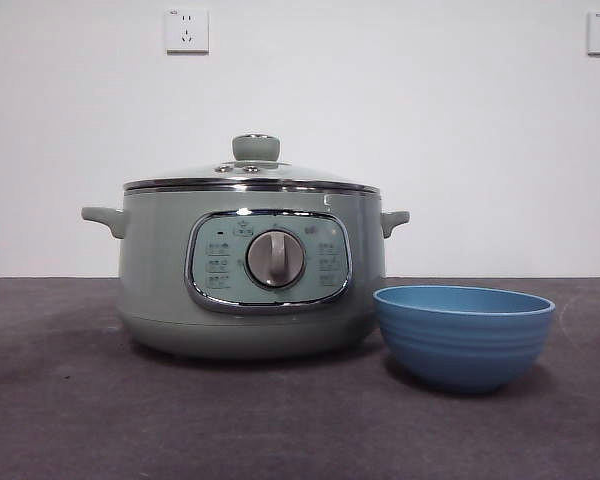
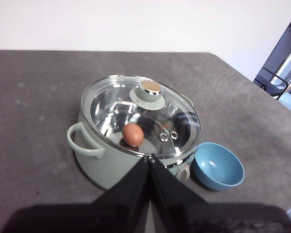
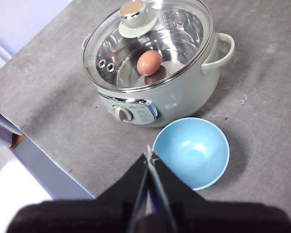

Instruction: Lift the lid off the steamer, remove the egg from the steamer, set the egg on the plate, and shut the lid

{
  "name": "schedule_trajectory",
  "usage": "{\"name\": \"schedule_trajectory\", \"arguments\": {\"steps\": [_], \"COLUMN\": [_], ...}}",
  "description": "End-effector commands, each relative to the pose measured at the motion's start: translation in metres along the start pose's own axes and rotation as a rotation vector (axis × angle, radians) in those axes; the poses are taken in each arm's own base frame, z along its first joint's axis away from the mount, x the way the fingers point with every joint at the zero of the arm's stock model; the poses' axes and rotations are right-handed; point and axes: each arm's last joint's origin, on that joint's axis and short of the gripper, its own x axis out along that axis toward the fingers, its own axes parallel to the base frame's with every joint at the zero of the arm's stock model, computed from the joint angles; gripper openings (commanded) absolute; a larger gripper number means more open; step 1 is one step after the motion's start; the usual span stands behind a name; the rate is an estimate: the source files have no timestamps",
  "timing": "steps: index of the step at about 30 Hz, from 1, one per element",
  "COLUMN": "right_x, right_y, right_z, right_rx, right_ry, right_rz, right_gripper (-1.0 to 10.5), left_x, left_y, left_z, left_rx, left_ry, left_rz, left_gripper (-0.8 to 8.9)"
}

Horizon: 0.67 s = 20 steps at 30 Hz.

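Note:
The sage-green steamer (image 1: 250,275) stands on the table with its glass lid (image 1: 252,175) on, pale green knob (image 1: 256,148) on top. Through the lid a brown egg (image 2: 132,134) lies inside; it also shows in the right wrist view (image 3: 149,62). The empty blue plate, a ribbed bowl (image 1: 463,335), stands next to the steamer's front right. My left gripper (image 2: 149,158) is shut and empty, held high, short of the steamer. My right gripper (image 3: 149,154) is shut and empty, held high, short of the bowl (image 3: 191,151). Neither arm shows in the front view.
The dark grey table (image 1: 80,420) stretches around both things. Its edge (image 3: 43,160) runs beside the steamer's panel side in the right wrist view. A white wall with two sockets (image 1: 186,31) stands behind.

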Motion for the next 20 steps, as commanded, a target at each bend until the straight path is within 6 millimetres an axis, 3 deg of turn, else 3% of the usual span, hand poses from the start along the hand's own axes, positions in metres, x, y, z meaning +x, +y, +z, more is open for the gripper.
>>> {"name": "schedule_trajectory", "arguments": {"steps": [1,3,6,8,20], "right_x": [-0.001,-0.001,-0.001,-0.001,0.000], "right_y": [0.001,0.001,0.001,0.001,0.000], "right_z": [0.001,0.001,0.001,0.001,0.002], "right_rx": [-0.024,-0.019,-0.017,-0.006,0.005], "right_ry": [-0.010,-0.012,-0.012,-0.012,-0.014], "right_rz": [0.003,0.003,0.003,0.003,0.002], "right_gripper": [0.2,1.4,4.7,5.9,6.0], "left_x": [-0.001,-0.001,0.000,0.001,0.022], "left_y": [0.000,0.000,0.000,0.000,0.010], "left_z": [0.000,0.001,0.001,0.002,0.017], "left_rx": [0.014,0.012,0.011,0.014,0.036], "left_ry": [-0.003,-0.003,-0.001,-0.005,-0.018], "left_rz": [-0.003,-0.003,-0.003,-0.004,-0.074], "left_gripper": [0.45,2.14,4.86,4.99,4.99]}}
